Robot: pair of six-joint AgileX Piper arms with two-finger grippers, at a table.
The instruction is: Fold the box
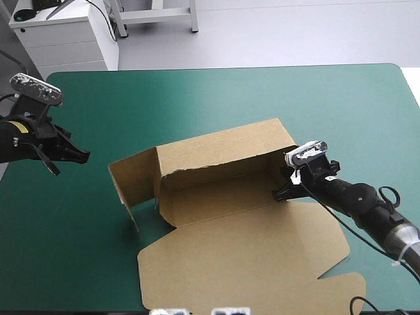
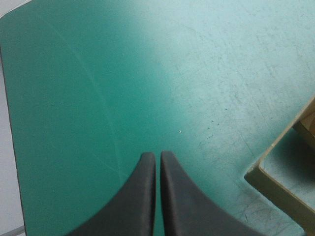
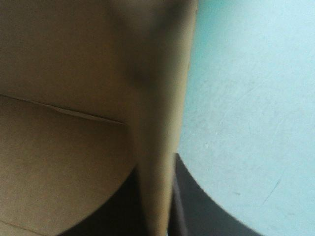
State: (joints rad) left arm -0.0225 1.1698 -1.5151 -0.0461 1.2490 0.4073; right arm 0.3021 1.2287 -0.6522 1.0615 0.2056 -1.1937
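Where the teal-green cover (image 1: pixel 197 92) comes nearest the viewer, the brown box (image 1: pixel 223 197) begins: its broad lid panel (image 1: pixel 249 256) lies flat on the cover, with notched flaps at its near corners. Just beyond the lid, at the box's right end, the right gripper (image 1: pixel 281 193) has its black fingers pinched on the upright right end wall (image 3: pixel 157 123). The right wrist view shows that board edge running down between the two fingers, one on the box's inner side and one on the outer side, over the cover. Farther on lies the box's floor (image 1: pixel 216 200), and the long back wall (image 1: pixel 223 147) stands raised behind it. At the box's left end a side flap (image 1: pixel 131 177) stands upright and swung outward, not tucked in. Well to the left of the box, clear of it, the left gripper (image 1: pixel 72 157) hangs above the cover with its fingers pressed together, tip against tip. In its own view a corner of the box shows ahead and off to one side. Beyond the box the cover runs on to its far edge.
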